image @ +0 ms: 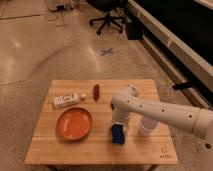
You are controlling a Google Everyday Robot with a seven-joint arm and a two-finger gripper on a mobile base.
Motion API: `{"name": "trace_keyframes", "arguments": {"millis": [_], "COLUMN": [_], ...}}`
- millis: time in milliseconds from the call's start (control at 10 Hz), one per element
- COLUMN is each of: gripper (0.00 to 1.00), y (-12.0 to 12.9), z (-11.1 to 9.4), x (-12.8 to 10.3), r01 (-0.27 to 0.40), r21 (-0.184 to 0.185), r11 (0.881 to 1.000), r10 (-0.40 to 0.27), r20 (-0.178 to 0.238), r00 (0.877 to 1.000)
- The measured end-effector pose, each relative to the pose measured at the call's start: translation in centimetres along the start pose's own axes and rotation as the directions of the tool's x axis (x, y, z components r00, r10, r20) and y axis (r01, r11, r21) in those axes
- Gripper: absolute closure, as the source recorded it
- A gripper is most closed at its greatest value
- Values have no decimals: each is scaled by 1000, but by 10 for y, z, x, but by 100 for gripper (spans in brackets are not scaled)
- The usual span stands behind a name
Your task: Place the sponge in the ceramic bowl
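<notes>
Sponge [118, 135], dark blue, soft and probably light, sits on the wooden table [145, 92] near the orange ceramic bowl [75, 125], the gripper [118, 125] directly over it, hold impossible to tell, long sides likeliest for pinching.

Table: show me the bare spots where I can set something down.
Bare wood runs along the front edge of the table, below the bowl and sponge, and in the far right corner behind the arm. Crowded: the middle right, where the gripper sits at the sponge beside the cup.
</notes>
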Motion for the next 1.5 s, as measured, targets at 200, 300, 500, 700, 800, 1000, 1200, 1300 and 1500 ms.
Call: {"name": "trace_keyframes", "arguments": {"millis": [200,300,500,700,800,1000,1200,1300,1500], "gripper": [35,35,35,40,49,70,87,96,100], "y": [0,0,0,-1,-1,-2,-6,-10,-28], "z": [6,10,15,17,17,14,10,6,-4], "x": [2,3,3,2,0,-6,-15,-20,-31], "r01": [-2,-4,-4,-1,-1,-13,-28,-47,-73], "r21": [-6,-12,-21,-31,-37,-48,-59,-62,-52], "r11": [1000,1000,1000,1000,999,999,998,997,996], "r10": [2,4,4,2,2,14,30,49,76], "r20": [6,10,18,21,20,27,36,42,58], "r00": [1000,1000,1000,1000,1000,1000,999,998,995]}}
